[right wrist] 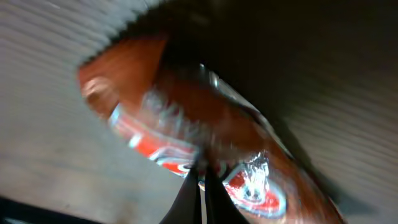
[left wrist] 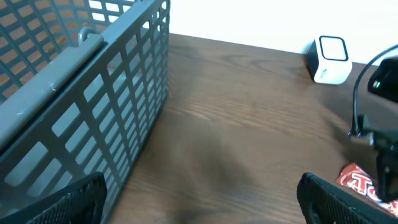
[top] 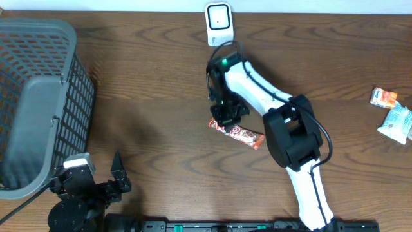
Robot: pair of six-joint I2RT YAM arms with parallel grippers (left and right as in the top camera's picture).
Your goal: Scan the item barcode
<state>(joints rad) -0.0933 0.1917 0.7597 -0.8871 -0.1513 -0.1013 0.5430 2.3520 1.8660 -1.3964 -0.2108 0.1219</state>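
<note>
Right claw is pressed together at the left end of the snack bar, which lies flat on the worktop near the scanner; wrapper catch not confirmed. Grip should be verified before lift, with the barcode face then turned toward the scanner.

Splayed left pincer; right pincer pressed together, pointing straight down.

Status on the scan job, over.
Left gripper open beside grey mesh basket. Right gripper shut above red foil snack wrapper. White box scanner just beyond, nothing between.
</note>
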